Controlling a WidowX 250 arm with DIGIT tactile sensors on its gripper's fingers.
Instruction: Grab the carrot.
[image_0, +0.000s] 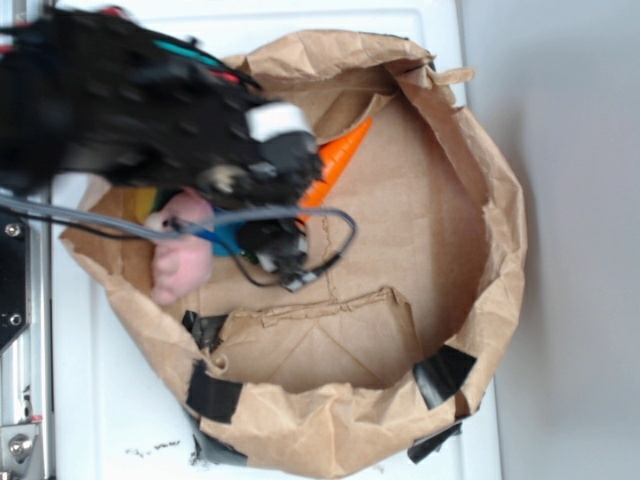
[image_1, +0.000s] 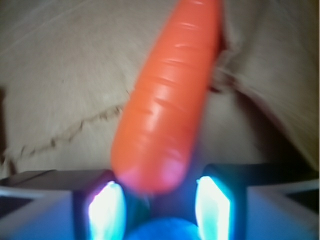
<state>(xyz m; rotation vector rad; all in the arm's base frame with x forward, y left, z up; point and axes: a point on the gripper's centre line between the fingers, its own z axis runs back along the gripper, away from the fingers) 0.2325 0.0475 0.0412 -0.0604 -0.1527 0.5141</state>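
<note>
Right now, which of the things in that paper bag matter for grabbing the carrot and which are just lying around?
Part of the job:
- carrot, orange, lying on the brown paper
- pincer, fingers either side of the carrot's near end, not visibly clamped

Just lying about:
- pink plush toy, partly under the arm
- blue ball, low between the fingers
- torn paper bag holding it all

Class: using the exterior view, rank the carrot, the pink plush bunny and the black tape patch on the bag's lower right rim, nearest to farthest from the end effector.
1. Carrot: right beside the end effector, poking out up and to the right.
2. Pink plush bunny: lower left, partly under the arm.
3. Black tape patch: far off on the paper bag's lower right rim.
</note>
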